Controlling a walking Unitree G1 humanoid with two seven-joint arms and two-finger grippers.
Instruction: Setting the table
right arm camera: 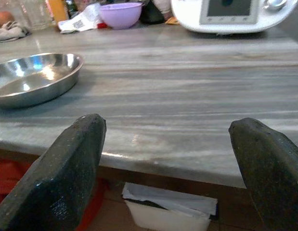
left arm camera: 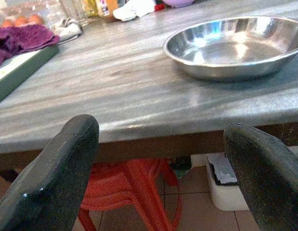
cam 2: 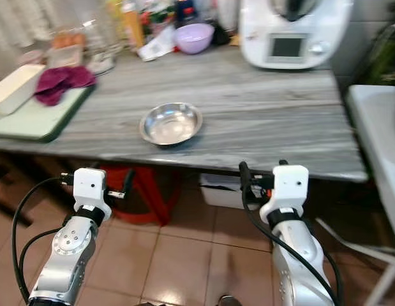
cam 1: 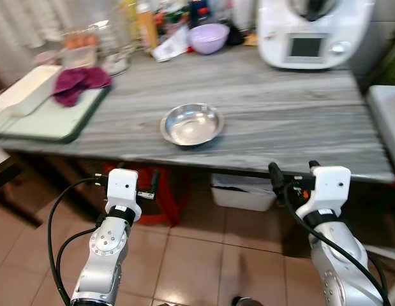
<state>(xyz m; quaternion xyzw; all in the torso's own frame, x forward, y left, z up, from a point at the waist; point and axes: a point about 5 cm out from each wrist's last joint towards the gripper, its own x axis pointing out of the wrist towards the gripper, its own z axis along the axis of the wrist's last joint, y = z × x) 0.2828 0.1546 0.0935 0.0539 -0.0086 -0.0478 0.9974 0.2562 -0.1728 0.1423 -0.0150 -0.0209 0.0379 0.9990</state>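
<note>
A shallow steel bowl (cam 1: 192, 124) sits alone near the front edge of the grey wood-grain table (cam 1: 293, 121). Both arms are raised just short of that edge, a little above table height. My left gripper (cam 1: 126, 181) stands open in front of the bowl and slightly to its left, holding nothing. In the left wrist view the bowl (left arm camera: 235, 48) lies beyond the wide-apart fingers (left arm camera: 52, 183). My right gripper (cam 1: 294, 171) is open too, facing bare tabletop to the right of the bowl (right arm camera: 33, 77).
At the table's back stand a white kitchen machine (cam 1: 312, 32), a purple bowl (cam 1: 208, 37) and bottles. On the left lie a green board (cam 1: 50, 121), a purple cloth (cam 1: 79, 83) and a white box (cam 1: 25, 89). Under the table are a red stool (cam 1: 165, 194) and a white bin (cam 1: 243, 192).
</note>
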